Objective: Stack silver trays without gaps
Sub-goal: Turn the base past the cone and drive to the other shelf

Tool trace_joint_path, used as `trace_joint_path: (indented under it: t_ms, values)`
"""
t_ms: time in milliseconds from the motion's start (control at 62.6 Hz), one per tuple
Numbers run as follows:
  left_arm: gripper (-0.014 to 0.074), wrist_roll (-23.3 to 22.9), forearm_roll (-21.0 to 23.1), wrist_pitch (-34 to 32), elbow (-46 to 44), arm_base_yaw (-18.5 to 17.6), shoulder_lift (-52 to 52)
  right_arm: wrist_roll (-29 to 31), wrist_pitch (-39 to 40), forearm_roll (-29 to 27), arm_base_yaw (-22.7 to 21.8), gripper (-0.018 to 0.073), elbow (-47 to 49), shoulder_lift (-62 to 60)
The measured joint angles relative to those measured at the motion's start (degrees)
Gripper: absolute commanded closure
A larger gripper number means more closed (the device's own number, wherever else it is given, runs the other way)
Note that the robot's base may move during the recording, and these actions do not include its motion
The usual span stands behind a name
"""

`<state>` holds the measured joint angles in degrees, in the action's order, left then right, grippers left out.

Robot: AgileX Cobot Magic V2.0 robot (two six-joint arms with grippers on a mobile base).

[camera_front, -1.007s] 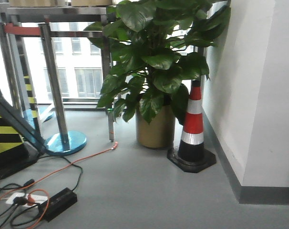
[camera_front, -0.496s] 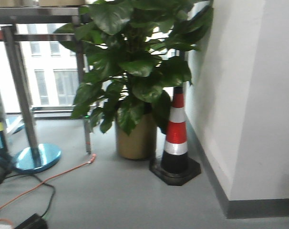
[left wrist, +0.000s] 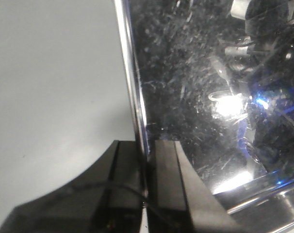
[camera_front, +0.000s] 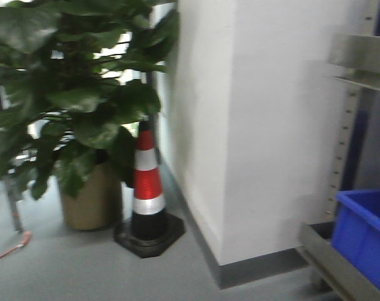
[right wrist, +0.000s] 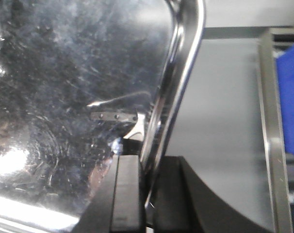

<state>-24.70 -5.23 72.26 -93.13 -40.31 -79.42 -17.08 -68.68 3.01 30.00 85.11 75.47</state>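
A shiny scratched silver tray fills the right of the left wrist view. My left gripper is shut on its thin left rim. The same silver tray fills the left of the right wrist view, and my right gripper is shut on its curved right rim. The tray hangs above grey floor. Neither gripper nor any tray shows in the front view.
The front view shows a white wall corner, a red-white traffic cone, and a potted plant. A steel shelf rack with a blue bin stands at right; the bin also shows in the right wrist view.
The front view has swung to the right: the plant and cone slid left, the barrier posts and most cables left the frame, and the shelf rack and blue bin came in.
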Motion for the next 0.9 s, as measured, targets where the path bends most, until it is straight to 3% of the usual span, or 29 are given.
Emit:
trace_joint_path:
  t_ms: [895]
  values:
    - [0.0638,0.0,0.0,0.0,0.0,0.0,0.0,0.0,0.0,0.0,0.0,0.0494,0.0,0.0]
